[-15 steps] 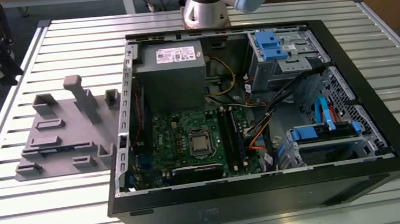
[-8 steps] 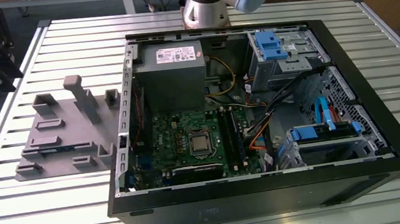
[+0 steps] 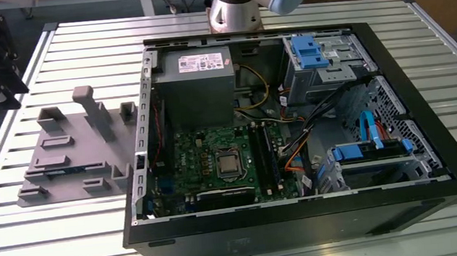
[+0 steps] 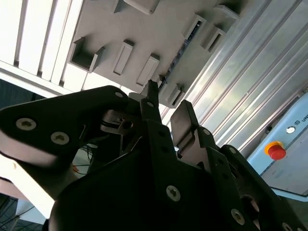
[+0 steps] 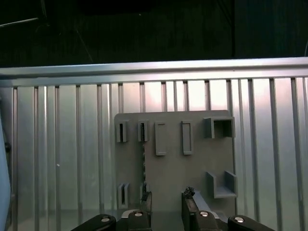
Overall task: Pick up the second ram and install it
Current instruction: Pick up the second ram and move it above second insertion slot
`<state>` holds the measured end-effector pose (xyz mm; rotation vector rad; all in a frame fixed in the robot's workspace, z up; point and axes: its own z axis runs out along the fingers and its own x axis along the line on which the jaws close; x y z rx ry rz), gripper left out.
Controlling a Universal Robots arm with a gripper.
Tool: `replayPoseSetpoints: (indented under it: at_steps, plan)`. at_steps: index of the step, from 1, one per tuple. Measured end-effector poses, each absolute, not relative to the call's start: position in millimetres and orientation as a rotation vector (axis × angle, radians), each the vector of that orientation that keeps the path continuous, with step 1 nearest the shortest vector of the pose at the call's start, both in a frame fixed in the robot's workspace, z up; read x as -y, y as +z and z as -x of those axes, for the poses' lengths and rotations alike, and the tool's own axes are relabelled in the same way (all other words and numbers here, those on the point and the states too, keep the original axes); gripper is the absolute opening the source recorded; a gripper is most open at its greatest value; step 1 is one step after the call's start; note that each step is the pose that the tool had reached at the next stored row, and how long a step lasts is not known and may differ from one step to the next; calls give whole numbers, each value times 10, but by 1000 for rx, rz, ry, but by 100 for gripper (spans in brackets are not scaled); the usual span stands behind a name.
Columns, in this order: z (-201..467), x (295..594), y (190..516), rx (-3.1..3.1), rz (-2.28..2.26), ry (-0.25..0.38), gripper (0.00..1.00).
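The end effector (image 5: 166, 206) hangs above the far-left part of the slatted metal counter (image 3: 72, 241), on the exterior view's left. Its two dark fingers (image 5: 145, 204) stand apart with clear space between them and hold nothing.

Below it lies the grey tray (image 3: 73, 151) with its upright posts and holders. The second ram (image 5: 143, 166) stands on edge in that tray, held in small slotted blocks at either end. In both wrist views it shows as a thin dark line with a toothed edge. It is untouched and well apart from the fingertips.

Further to the exterior view's right is the open computer case (image 3: 303, 221), with the green motherboard (image 3: 205, 148) flat in its bottom. I cannot tell from here whether any of the long slots beside the processor is filled.

The step in hand looks like the approach for the grasp. In the first wrist view the stick lines up with one finger rather than with the gap, so the gap probably needs centring over the stick before any descent. The pads should probably meet the two flat faces near mid-length, square to the board. A straight vertical lift would keep the stick from binding in the end blocks. A light, even squeeze is wise, since the board is thin and its chips could slip or be scraped.
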<state>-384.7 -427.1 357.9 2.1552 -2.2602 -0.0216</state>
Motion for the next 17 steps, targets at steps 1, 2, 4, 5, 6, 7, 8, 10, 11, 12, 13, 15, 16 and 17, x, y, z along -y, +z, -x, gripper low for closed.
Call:
replayPoseSetpoints:
  at_steps: [1,2,4,5,6,7,8,10,11,12,13,15,16,17]
  plan:
    - [3847,4273,3569,2260,-2156,-22,38]
    - [3846,4277,3560,2260,-2156,-22,38]
    - [3847,4287,3545,2260,-2156,-22,38]
    - [3847,4290,3536,2260,-2156,-22,38]
    - [3848,4293,3527,2260,-2156,-22,38]
    - [3848,4295,3516,2260,-2156,-22,38]
    - [3848,4297,3507,2260,-2156,-22,38]
    - [3849,4301,3487,2260,-2156,-21,38]
    - [3850,4304,3477,2260,-2156,-21,38]
    - [3850,4306,3467,2260,-2156,-21,38]
    - [3851,4309,3458,2260,-2156,-21,38]
    - [3852,4314,3440,2261,-2156,-20,38]
    - [3852,4316,3432,2261,-2156,-20,38]
    - [3852,4318,3425,2261,-2156,-20,38]
